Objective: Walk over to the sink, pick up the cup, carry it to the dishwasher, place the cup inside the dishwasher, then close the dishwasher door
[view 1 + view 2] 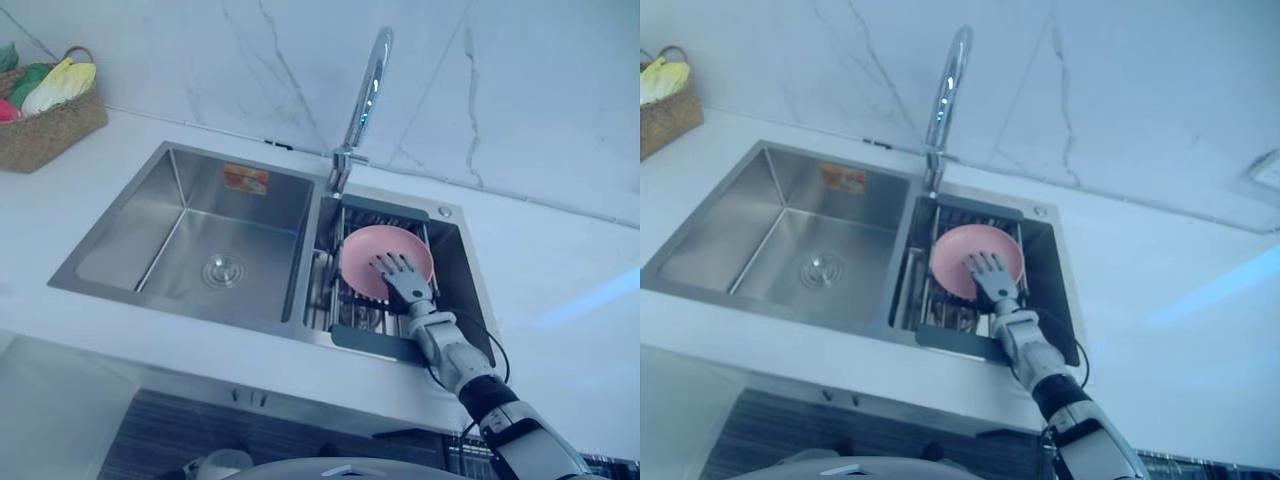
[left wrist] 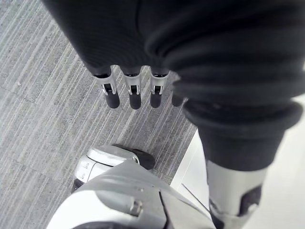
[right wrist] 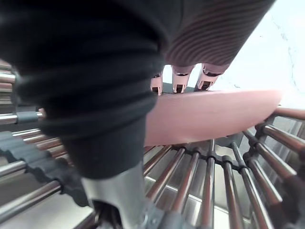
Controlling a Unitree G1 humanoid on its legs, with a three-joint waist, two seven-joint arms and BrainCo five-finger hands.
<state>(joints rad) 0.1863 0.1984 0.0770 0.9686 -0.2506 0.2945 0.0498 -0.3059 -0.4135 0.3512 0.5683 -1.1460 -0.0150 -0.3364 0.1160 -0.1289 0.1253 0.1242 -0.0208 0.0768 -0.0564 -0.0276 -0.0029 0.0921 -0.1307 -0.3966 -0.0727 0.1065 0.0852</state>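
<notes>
Eye views: the right hand (image 1: 402,278) lies with fingers spread flat on the smooth pink bowl (image 1: 362,255), which sits on the rack (image 1: 322,295) in the steel sink's (image 1: 180,160) right basin. Unclasped, the bowl may slide.
Left wrist view: the left hand (image 2: 135,95) hangs slack.
Right wrist view: the rack's round, slick metal bars give the shallow bowl's thin rim little footing.

Left basin (image 1: 215,235) is open from above, only the drain (image 1: 222,271) in its floor. Right basin (image 1: 465,270) is tight: drain rack (image 1: 345,312) spans it, carrying a pink bowl (image 1: 362,255) (possibly a shallow cup). Faucet (image 1: 362,100) arches up at the counter's (image 1: 560,250) back edge. Wicker basket (image 1: 50,125) sits in the far-left corner, well apart.
</notes>
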